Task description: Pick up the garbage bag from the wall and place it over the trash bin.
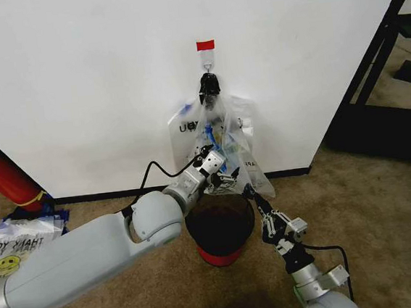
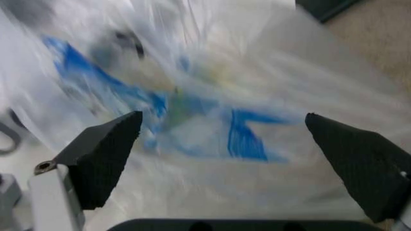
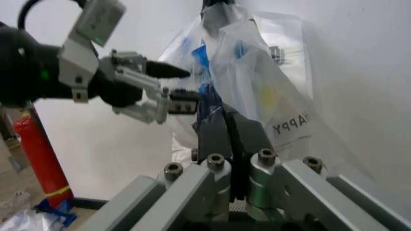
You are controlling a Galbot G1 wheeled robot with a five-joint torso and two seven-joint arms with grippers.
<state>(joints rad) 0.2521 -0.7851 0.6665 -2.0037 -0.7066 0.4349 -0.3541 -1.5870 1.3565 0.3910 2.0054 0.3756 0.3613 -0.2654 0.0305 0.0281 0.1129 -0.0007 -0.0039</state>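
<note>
The garbage bag (image 1: 238,147), clear crinkly plastic with blue strips, hangs with like bags under a black clip (image 1: 209,88) on the white wall (image 1: 74,79), below a red tape tab (image 1: 205,45). My left gripper (image 1: 220,168) is open right at the bag's left side, and the plastic (image 2: 212,125) spans the space between its fingers (image 2: 106,159). The right gripper (image 1: 249,191) reaches up from below, shut on the bag's lower edge (image 3: 270,91). Its closed tips (image 3: 228,127) are against the plastic, with the left gripper (image 3: 176,84) close beside. The black mesh trash bin (image 1: 220,229) with a red base stands directly below.
A red cylinder (image 1: 3,173) leans at the left wall. A flat stack of like bags (image 1: 14,245) lies on the carpet at left. A dark doorway frame (image 1: 379,64) stands at right. Open carpet lies to the right of the bin.
</note>
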